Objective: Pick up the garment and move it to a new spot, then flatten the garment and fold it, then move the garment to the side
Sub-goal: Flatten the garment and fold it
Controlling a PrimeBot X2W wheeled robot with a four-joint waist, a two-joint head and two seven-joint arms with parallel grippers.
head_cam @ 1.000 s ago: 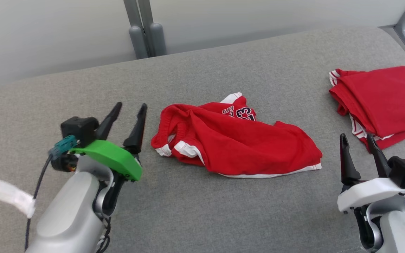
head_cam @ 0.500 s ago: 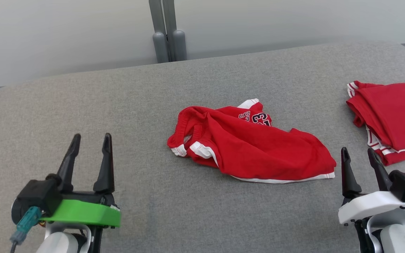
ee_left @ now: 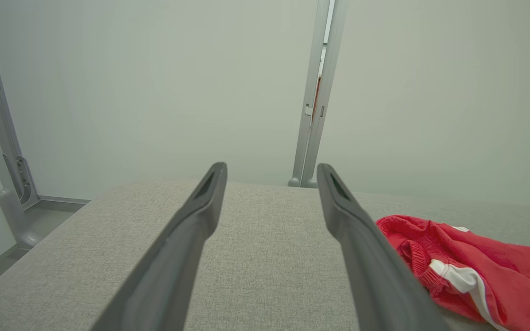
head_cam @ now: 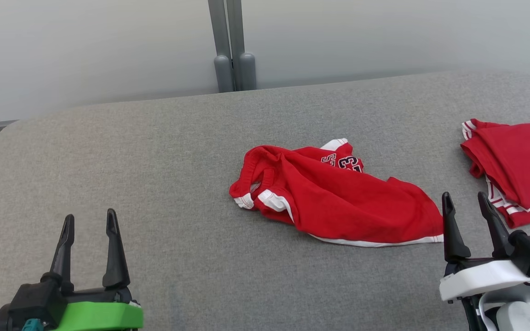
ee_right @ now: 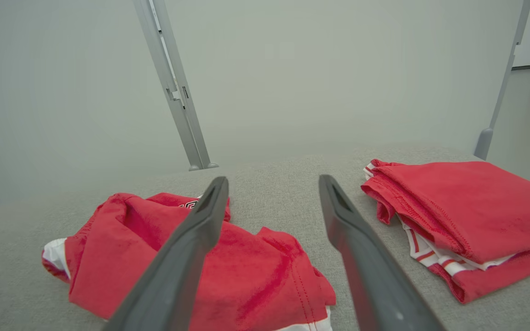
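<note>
A crumpled red garment [head_cam: 338,197] with white trim and a dark number print lies in a heap near the middle of the grey padded table [head_cam: 154,151]. It also shows at the lower right of the left wrist view as a red garment [ee_left: 476,271] and at the lower left of the right wrist view as a red garment [ee_right: 210,262]. My left gripper [head_cam: 89,220] stands open at the lower left, well apart from the cloth. My right gripper [head_cam: 466,200] stands open just right of the garment's hem, holding nothing.
A second red garment [head_cam: 518,170], folded flat, lies at the table's right edge, and in the right wrist view this folded garment [ee_right: 463,216] sits right of my fingers. A grey post [head_cam: 230,46] rises behind the table against a pale wall.
The head camera has shifted, so the whole scene sits lower and further right. My left gripper has drawn back from the garment's left edge to the lower left. The garment lies unchanged.
</note>
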